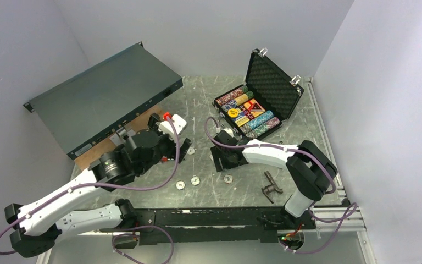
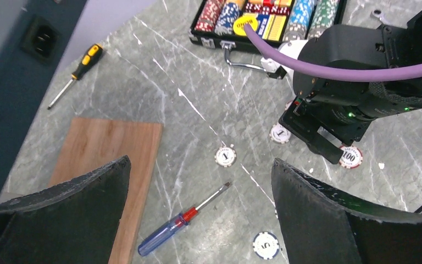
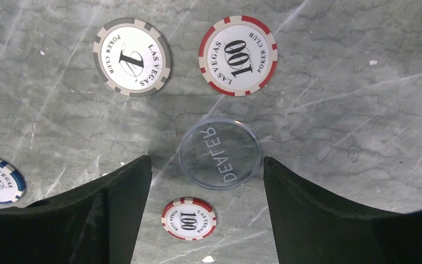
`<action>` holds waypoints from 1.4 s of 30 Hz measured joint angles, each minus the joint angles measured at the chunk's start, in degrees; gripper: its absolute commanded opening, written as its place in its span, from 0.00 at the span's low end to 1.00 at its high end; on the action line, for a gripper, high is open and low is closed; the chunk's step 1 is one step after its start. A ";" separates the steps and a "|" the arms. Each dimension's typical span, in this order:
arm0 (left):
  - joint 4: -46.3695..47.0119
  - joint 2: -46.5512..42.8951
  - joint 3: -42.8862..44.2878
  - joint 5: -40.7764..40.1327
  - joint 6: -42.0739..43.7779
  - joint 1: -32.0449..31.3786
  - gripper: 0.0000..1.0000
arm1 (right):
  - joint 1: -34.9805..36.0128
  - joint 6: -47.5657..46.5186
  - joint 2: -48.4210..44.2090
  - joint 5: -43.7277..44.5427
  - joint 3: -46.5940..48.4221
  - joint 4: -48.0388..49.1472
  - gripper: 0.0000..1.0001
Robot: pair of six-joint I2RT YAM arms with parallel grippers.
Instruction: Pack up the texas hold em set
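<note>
Both open: left end effector [image 2: 200, 162], right end effector [image 3: 204, 165]; DEALER button [image 3: 220, 153] beside LAS VEGAS POKER CLUB chips [image 3: 132, 56].

Just under the left claw [image 2: 200, 165], a blue-and-red-handled screwdriver [image 2: 167, 234] lies flat on the grey marbled tabletop [image 2: 159, 93], its tip pointing ahead and to the right. A wooden board [image 2: 110, 159] lies flat to the claw's left. Farther ahead on that side, a yellow-and-black screwdriver [image 2: 79, 63] lies near a dark metal chassis [image 2: 11, 71] with a power socket.
</note>
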 measured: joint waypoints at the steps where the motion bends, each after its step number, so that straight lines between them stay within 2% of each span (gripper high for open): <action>1: 0.15 -0.81 0.00 -0.02 0.24 0.00 0.99 | 0.02 0.07 0.04 0.15 0.02 0.02 0.72; 7: 0.76 -3.93 0.00 -0.13 1.40 0.00 0.99 | 0.00 0.96 0.44 1.01 0.33 0.09 0.61; 16: 0.72 -4.00 0.00 0.07 2.03 0.00 0.99 | 0.09 2.47 0.48 2.21 0.33 0.15 0.51; 22: 0.74 -3.74 0.00 0.81 1.97 0.00 0.99 | 0.13 2.60 0.20 2.86 0.20 0.46 0.39; 34: 0.72 -3.58 0.00 1.16 1.92 0.00 0.99 | -0.59 0.72 -5.84 8.41 1.49 0.92 0.36; 42: 0.72 -3.43 0.00 1.40 1.90 0.00 0.99 | -10.93 -5.60 1.27 9.09 14.82 3.23 0.36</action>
